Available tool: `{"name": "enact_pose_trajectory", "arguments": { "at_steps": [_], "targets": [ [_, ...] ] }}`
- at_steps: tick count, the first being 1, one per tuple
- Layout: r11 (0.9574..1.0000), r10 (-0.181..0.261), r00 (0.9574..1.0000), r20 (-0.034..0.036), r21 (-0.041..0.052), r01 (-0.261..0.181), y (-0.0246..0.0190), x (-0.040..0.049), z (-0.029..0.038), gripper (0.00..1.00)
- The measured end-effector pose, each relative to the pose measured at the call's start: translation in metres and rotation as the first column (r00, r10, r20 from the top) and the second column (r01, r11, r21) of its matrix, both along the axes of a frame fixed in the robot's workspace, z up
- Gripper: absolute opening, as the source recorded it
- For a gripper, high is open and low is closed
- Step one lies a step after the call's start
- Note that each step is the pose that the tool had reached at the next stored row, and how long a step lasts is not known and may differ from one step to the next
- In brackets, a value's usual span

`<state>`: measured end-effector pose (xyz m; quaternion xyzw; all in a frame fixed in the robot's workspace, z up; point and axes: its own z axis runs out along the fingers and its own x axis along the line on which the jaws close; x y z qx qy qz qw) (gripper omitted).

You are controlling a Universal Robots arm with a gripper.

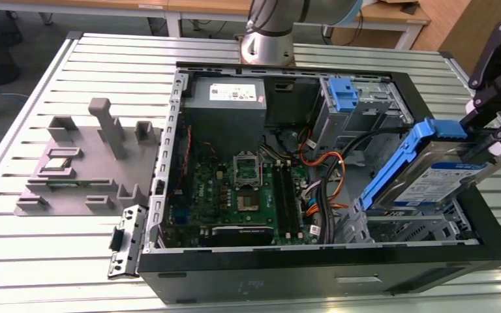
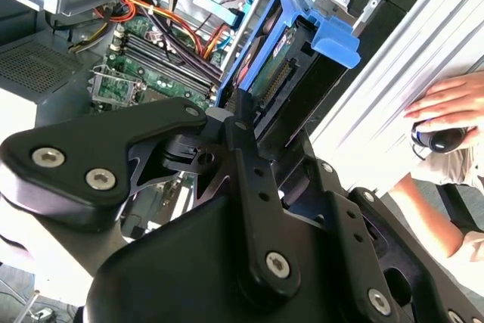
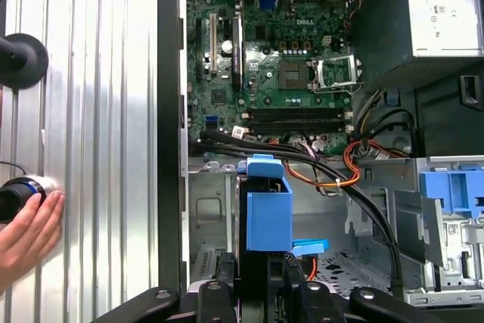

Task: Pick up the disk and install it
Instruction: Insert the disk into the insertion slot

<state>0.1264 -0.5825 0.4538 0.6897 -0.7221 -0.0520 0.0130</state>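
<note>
On the exterior view's left, a grey plastic fixture block with upright posts [image 1: 89, 166] rests on the ribbed metal bench [image 1: 24, 261]; beside it lies the open black desktop computer case [image 1: 320, 274], side panel off, showing the green motherboard [image 1: 246, 195] with its bare processor socket; above the board sits the grey power-supply box with a white sticker [image 1: 226, 94]; farther toward the exterior view's right a lone blue plastic bracket [image 1: 343, 94] stands in the metal drive cage; orange and black cables [image 1: 329, 163] run between board and cage; at the exterior view's right the disk [image 1: 425, 179], a flat silver hard drive with a white-and-blue label framed by a blue carrier bracket, hangs tilted above the case's lower drive bay, one end down inside the case, the other raised toward the black gripper [image 1: 494, 140]; the fingers pinch the disk's raised end, pressed against its two faces; in the second wrist view the disk [image 2: 283, 51] slants away from the gripper [image 2: 242, 122] toward the case interior, its blue tab uppermost; in the first wrist view the disk [image 3: 268, 209] stands edge-on over the metal bay, and a person's hand [image 3: 26, 236] rests on the bench beside a round black knob
</note>
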Motion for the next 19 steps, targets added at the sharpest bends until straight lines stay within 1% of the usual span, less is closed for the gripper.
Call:
{"name": "enact_pose_trajectory", "arguments": {
  "at_steps": [6, 10, 15, 19],
  "targets": [
    [1.0, 0.0, 1.0, -0.0002, -0.0022, 0.0, -0.0001, 0.0001, -0.004, 0.35],
    [1.0, 0.0, 1.0, -0.0006, -0.0025, 0.0, -0.0001, 0.0001, -0.0079, 0.35],
    [1.0, 0.0, 1.0, -0.0008, -0.0025, 0.0, -0.0001, 0.0001, -0.0108, 0.35],
    [1.0, 0.0, 1.0, -0.001, -0.0024, 0.0, -0.0001, 0.0002, -0.0151, 0.35]
  ]
}}
